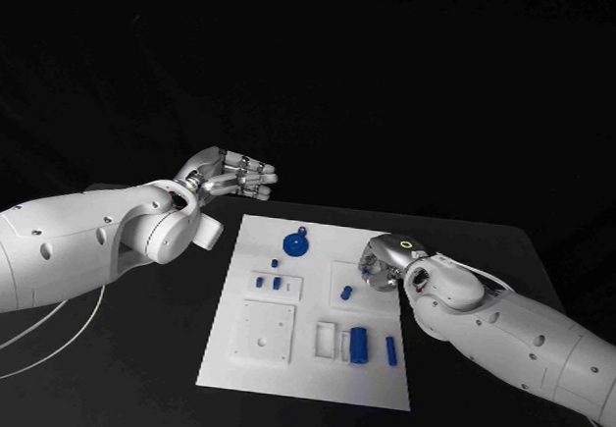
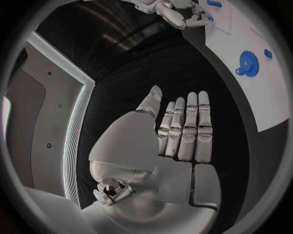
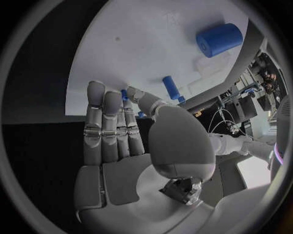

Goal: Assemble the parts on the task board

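Note:
The white task board [image 1: 311, 376] lies mid-table, carrying a blue gear [image 1: 295, 244], two short pegs [image 1: 268, 283], a lone peg [image 1: 347, 292], a thick blue cylinder [image 1: 360, 344] and a slim pin [image 1: 391, 350]. My right hand [image 1: 385, 261] reaches down onto the board's right side. In the right wrist view, the right hand [image 3: 122, 131] has its thumb pressing a small blue peg [image 3: 124, 94] against straight fingers, with the lone peg [image 3: 171, 87] and the cylinder [image 3: 219, 39] beyond. My left hand [image 1: 233, 177] hovers past the board's far-left corner; the left hand [image 2: 183, 136] is flat and holds nothing.
White raised blocks with sockets [image 1: 266, 334] sit on the board's near half. Black table [image 1: 128, 358] surrounds the board. The left wrist view shows the gear [image 2: 247, 62] and the board's edge [image 2: 268, 97] off to the side of the palm.

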Robot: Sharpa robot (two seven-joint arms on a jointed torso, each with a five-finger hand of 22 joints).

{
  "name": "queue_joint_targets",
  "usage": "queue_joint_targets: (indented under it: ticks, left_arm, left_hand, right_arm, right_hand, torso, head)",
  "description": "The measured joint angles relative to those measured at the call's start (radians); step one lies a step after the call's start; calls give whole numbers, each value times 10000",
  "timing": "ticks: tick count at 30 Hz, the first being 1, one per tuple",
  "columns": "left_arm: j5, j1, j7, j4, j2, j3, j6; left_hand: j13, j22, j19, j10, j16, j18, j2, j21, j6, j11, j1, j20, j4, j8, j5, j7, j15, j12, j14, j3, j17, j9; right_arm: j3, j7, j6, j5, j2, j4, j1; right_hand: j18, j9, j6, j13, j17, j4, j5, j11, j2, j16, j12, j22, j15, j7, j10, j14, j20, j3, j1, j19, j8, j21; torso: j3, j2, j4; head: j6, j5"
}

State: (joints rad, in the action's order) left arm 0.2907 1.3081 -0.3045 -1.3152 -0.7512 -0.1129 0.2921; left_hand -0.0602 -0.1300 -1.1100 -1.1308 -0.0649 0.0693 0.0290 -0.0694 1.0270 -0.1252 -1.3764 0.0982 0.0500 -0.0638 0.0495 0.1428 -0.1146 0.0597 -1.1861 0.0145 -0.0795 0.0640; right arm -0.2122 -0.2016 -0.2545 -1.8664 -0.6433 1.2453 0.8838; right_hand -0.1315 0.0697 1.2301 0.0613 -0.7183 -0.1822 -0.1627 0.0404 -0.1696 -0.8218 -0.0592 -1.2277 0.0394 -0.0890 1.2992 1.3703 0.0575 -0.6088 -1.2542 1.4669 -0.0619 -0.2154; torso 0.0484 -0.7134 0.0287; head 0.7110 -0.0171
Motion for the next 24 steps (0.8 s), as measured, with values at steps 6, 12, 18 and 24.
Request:
queue_joint_targets:
  ticks: [6,12,18,24]
  left_arm:
    - [-4,0,17,1,0,0,-5]
    - [-7,0,43,12,-7,0,-10]
    - [-9,0,63,91,-7,0,-19]
    - [-15,0,85,248,-6,0,-26]
  left_hand:
    - [0,35,0,0,0,0,0,0,0,0,0,0,0,0,0,0,0,0,0,0,0,0]
    - [0,34,0,0,0,0,0,0,0,0,0,0,0,0,0,0,0,0,0,0,0,0]
    - [0,34,0,0,0,0,0,0,0,0,0,0,0,0,0,0,0,0,0,0,0,0]
    - [0,91,0,0,0,1,0,-36,0,0,0,0,0,0,0,0,0,0,0,0,-1,0]
  right_arm:
    - [3,-74,-9,-134,18,13,-13]
    - [20,-200,-149,-327,23,58,-47]
    - [27,-300,-391,-475,-96,273,-73]
    - [-270,-340,-630,-505,-376,767,-82]
  right_hand:
    - [38,86,434,-6,-38,-202,212,-155,210,-13,52,-193,163,119,491,166,190,-206,-30,-16,19,-251]
    - [92,170,460,-6,-103,-244,1009,-151,267,-14,9,-375,227,145,528,230,195,-756,-54,-19,19,-439]
    - [172,232,527,-5,-148,-167,1085,-156,265,56,9,-576,266,141,595,301,249,-881,-55,1,21,-903]
    - [248,235,527,-5,-175,-166,1087,-177,265,107,9,-609,266,141,616,305,269,-882,-56,-19,21,-1016]
  torso:
    - [4,1,0]
    - [1,1,0]
    - [-8,4,-1]
    - [-7,13,-8]
  head:
    - [28,-12]
    - [41,-9]
    - [50,18]
    - [53,39]
